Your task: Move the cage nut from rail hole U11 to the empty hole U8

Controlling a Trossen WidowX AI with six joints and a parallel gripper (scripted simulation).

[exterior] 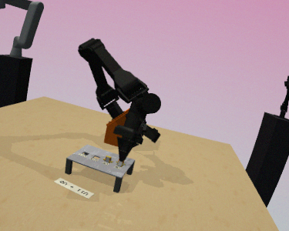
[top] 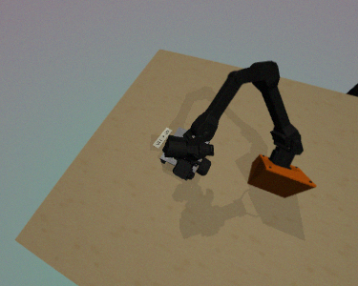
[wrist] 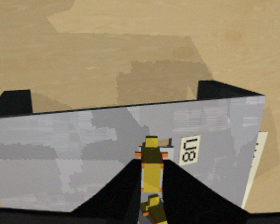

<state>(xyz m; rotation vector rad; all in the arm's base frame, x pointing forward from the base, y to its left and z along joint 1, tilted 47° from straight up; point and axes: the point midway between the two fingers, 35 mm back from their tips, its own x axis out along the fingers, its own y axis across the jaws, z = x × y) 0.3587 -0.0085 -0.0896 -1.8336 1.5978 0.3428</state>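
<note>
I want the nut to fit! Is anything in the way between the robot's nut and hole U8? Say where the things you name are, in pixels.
Nothing visible blocks it: the gripper [exterior: 122,161] [wrist: 151,167] holds the cage nut [wrist: 152,176] right at hole U8 [wrist: 165,143].

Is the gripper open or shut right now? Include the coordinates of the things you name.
Shut on the yellow metal cage nut [wrist: 152,177]: the black gripper [exterior: 122,161] [wrist: 151,167] has its fingers against both sides.

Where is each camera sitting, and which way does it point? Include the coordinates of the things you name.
Top: high over the table [top: 107,191], looking down; the arm [top: 221,100] and its orange base [top: 279,181] show.
Exterior: out beyond the paper strip [top: 162,137] [exterior: 74,188], looking obliquely down across the metal rail [exterior: 98,169] [wrist: 45,145] toward the arm.
Wrist: on the arm, looking past the gripper [exterior: 122,161] [wrist: 152,167] at the rail.
Top and exterior share the whole strip.
</note>
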